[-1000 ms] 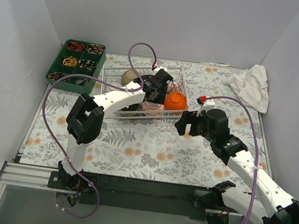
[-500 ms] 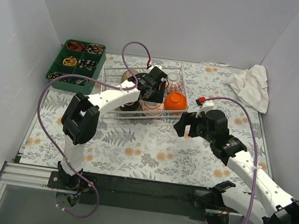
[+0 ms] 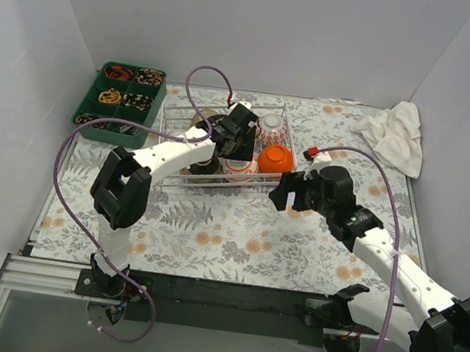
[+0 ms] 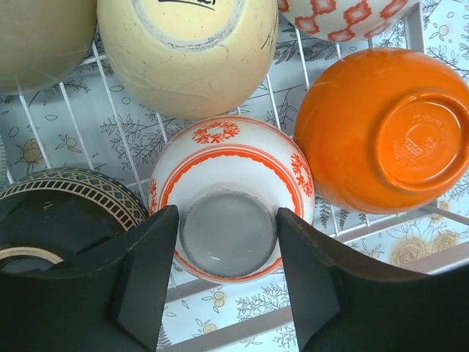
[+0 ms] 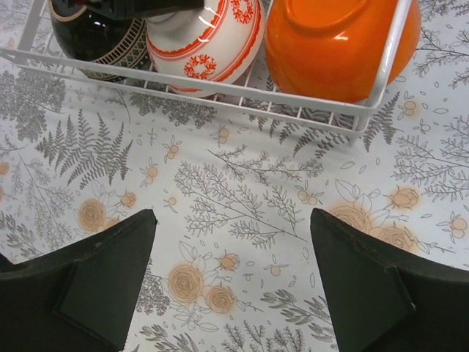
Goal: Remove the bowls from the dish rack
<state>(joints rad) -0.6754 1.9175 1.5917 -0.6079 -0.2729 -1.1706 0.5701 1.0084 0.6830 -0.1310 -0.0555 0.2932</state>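
The white wire dish rack (image 3: 181, 125) holds several upturned bowls. In the left wrist view, my left gripper (image 4: 227, 224) has its fingers pressed on both sides of the foot ring of a red-patterned white bowl (image 4: 227, 158), which rests in the rack. Around it lie an orange bowl (image 4: 381, 139), a cream bowl (image 4: 187, 51), a dark brown bowl (image 4: 73, 194), an olive-tan bowl (image 4: 37, 37) and a second red-patterned bowl (image 4: 333, 15). My right gripper (image 3: 288, 194) is open and empty over the mat, just in front of the rack's near right corner (image 5: 370, 110).
A green compartment tray (image 3: 119, 100) of small items stands left of the rack. A crumpled white cloth (image 3: 394, 134) lies at the back right. White walls enclose the floral mat (image 3: 236, 229) on three sides.
My left gripper has stayed in place at the red-patterned bowl. My right gripper has edged slightly left and forward toward the rack.
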